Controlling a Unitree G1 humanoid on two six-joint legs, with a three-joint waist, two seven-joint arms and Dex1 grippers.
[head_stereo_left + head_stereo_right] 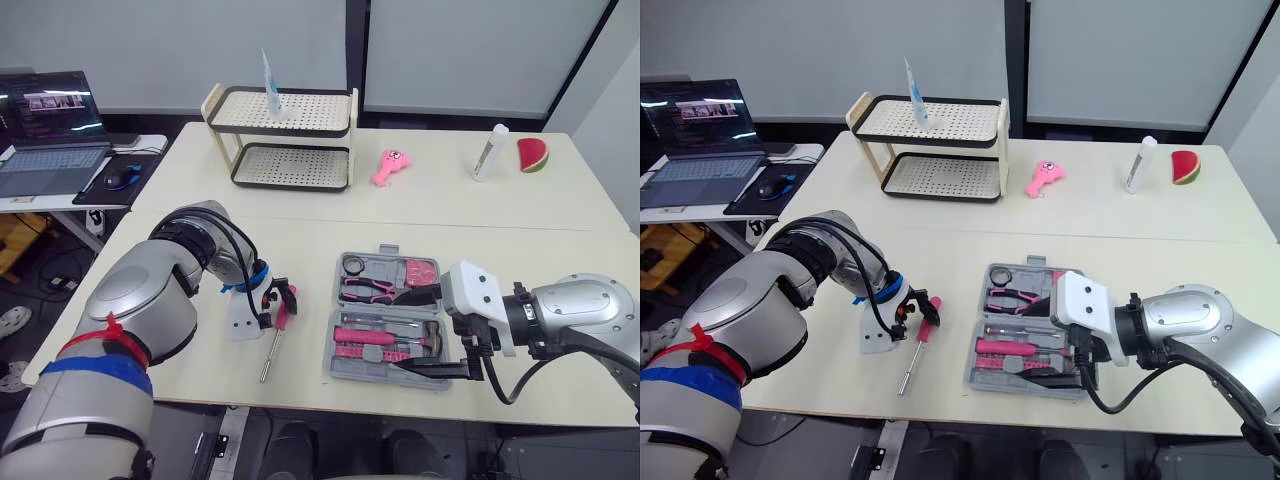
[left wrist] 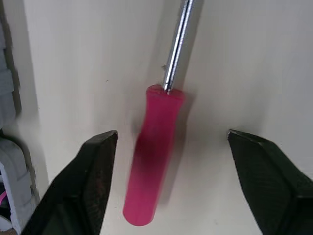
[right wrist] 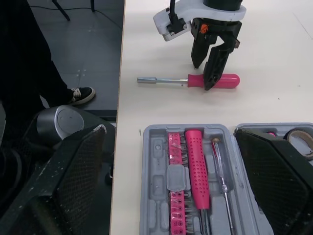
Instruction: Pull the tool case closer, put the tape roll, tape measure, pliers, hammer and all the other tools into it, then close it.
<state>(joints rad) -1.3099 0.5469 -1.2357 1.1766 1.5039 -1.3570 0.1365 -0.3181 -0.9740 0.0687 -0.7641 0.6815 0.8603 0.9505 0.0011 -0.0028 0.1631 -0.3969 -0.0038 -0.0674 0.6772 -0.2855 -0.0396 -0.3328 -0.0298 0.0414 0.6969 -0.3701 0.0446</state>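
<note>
The grey tool case [image 1: 335, 366] lies open at the table's front middle. In it are a tape roll [image 1: 354, 265], pliers [image 1: 368, 290], a pink tape measure [image 1: 421, 272] and a hammer [image 1: 385, 336]. A pink-handled screwdriver [image 1: 272, 352] lies on the table just left of the case. My left gripper [image 1: 281, 301] is open and low, with its fingers either side of the screwdriver handle [image 2: 154, 161]. My right gripper [image 1: 400, 330] is open over the case's right side, with the front half of the case [image 3: 146, 186] between its fingers.
A two-tier rack [image 1: 285, 135] stands at the back of the table. A pink toy [image 1: 388, 165], a white bottle [image 1: 490, 152] and a watermelon slice [image 1: 533, 155] lie to the back right. A laptop [image 1: 50, 130] sits on a side table at the left.
</note>
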